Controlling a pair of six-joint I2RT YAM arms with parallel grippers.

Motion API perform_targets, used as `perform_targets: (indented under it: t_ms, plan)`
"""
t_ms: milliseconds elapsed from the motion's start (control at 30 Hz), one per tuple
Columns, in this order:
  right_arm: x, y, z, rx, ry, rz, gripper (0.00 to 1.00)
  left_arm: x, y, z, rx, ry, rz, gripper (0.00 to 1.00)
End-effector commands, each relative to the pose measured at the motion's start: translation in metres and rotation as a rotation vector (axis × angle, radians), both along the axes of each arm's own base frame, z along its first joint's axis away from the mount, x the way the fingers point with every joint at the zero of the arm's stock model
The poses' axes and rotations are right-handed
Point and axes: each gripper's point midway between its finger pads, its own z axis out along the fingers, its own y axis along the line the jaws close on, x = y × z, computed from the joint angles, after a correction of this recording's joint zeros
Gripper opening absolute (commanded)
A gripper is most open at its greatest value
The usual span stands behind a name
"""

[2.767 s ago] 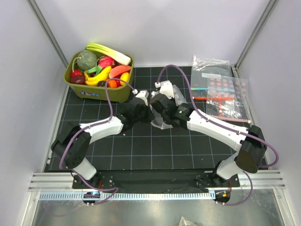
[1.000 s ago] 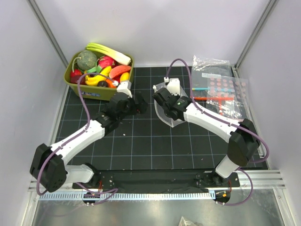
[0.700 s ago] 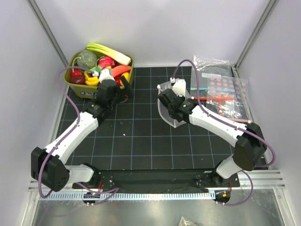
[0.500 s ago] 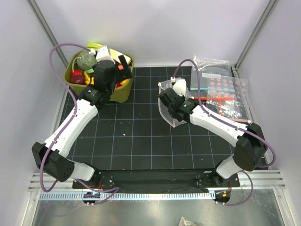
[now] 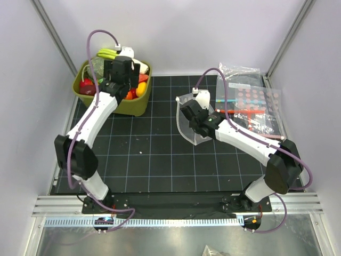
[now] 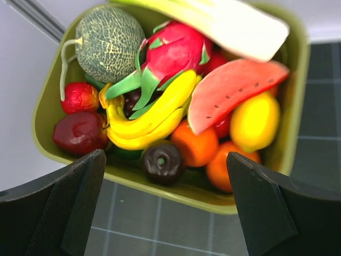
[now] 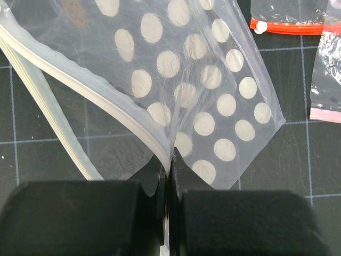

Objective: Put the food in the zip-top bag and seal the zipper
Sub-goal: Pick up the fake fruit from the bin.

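the black grid mat (image 5: 160, 160) covers the table in front of the arm bases. right of centre, the right gripper (image 5: 193, 113) has its fingers pressed together on the mouth edge of the zip-top bag (image 5: 185, 127), which it holds part raised off the mat. the right wrist view shows the pinch (image 7: 169, 160) on one lip of the clear, cream-dotted bag's zipper (image 7: 69, 72); the two lips of that strip run apart toward the gripper, so the mouth stands unsealed. farther right, by the wall, lie clear bags with red strips (image 5: 250, 109), apart from the held bag.

at the far left the food sits heaped in the green bin (image 5: 136, 105). the left gripper (image 5: 120, 69) hangs over it, jaws spread wide and holding nothing (image 6: 164, 157). below it lie a yellow banana (image 6: 154, 114), a pink dragon fruit (image 6: 176, 48), a netted melon (image 6: 109, 42), a watermelon slice (image 6: 234, 90), a lemon (image 6: 254, 120), an orange (image 6: 194, 144) and a leek (image 6: 229, 18) across the far rim.
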Motion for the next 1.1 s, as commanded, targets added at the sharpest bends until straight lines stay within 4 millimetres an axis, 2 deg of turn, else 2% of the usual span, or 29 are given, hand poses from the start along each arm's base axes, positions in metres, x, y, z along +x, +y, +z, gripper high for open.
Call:
perform_targets:
  t_ms: [0, 233, 267, 300, 367, 400, 433, 467, 500, 533, 633, 800, 867, 900, 933, 967, 1000, 1067]
  plan:
    - [0.006, 0.003, 0.019, 0.060, -0.051, 0.001, 0.01, 0.014, 0.015, -0.002, 0.125, 0.073, -0.044, 1.00]
    - [0.006, 0.002, 0.022, 0.089, -0.052, 0.010, 0.01, 0.049, 0.035, -0.029, 0.192, 0.145, -0.020, 1.00]
    - [0.006, 0.003, 0.022, 0.093, -0.052, 0.011, 0.01, 0.053, 0.037, -0.026, 0.193, 0.145, -0.014, 1.00]
    - [0.006, 0.002, 0.023, 0.096, -0.053, 0.010, 0.01, 0.061, 0.042, -0.042, 0.207, 0.183, -0.013, 1.00]
    - [0.006, 0.003, 0.022, 0.106, -0.047, 0.014, 0.01, 0.069, 0.046, -0.045, 0.219, 0.207, -0.022, 1.00]
    - [0.005, 0.003, 0.022, 0.106, -0.046, 0.019, 0.01, 0.075, 0.047, -0.061, 0.231, 0.243, -0.031, 1.00]
    - [0.005, 0.002, 0.024, 0.113, -0.050, 0.018, 0.01, 0.081, 0.054, -0.058, 0.244, 0.249, -0.033, 1.00]
    - [0.005, 0.003, 0.024, 0.116, -0.049, 0.020, 0.01, 0.082, 0.055, -0.068, 0.241, 0.290, -0.058, 1.00]
    - [0.005, 0.002, 0.024, 0.120, -0.049, 0.019, 0.01, 0.087, 0.062, -0.091, 0.241, 0.346, -0.064, 1.00]
    - [0.005, 0.002, 0.025, 0.123, -0.050, 0.021, 0.01, 0.089, 0.063, -0.094, 0.232, 0.359, -0.075, 1.00]
    - [0.005, 0.001, 0.027, 0.129, -0.052, 0.020, 0.01, 0.090, 0.064, -0.124, 0.178, 0.420, -0.111, 1.00]
    - [0.005, 0.001, 0.026, 0.139, -0.051, 0.022, 0.01, 0.086, 0.057, -0.153, 0.085, 0.485, -0.144, 0.97]
    - [0.005, 0.001, 0.026, 0.140, -0.049, 0.022, 0.01, 0.084, 0.055, -0.154, 0.079, 0.492, -0.149, 0.83]
    - [0.005, 0.001, 0.027, 0.141, -0.050, 0.022, 0.01, 0.084, 0.055, -0.150, 0.073, 0.483, -0.144, 0.67]
    - [0.005, -0.001, 0.027, 0.140, -0.052, 0.019, 0.01, 0.085, 0.054, -0.146, 0.069, 0.474, -0.149, 0.58]
    - [0.005, -0.001, 0.027, 0.137, -0.054, 0.017, 0.01, 0.084, 0.052, -0.133, 0.061, 0.445, -0.156, 0.48]
    - [0.005, -0.001, 0.028, 0.139, -0.057, 0.017, 0.01, 0.084, 0.051, -0.124, 0.054, 0.424, -0.163, 0.29]
    - [0.005, -0.002, 0.027, 0.140, -0.057, 0.015, 0.01, 0.084, 0.046, -0.105, 0.031, 0.379, -0.178, 0.12]
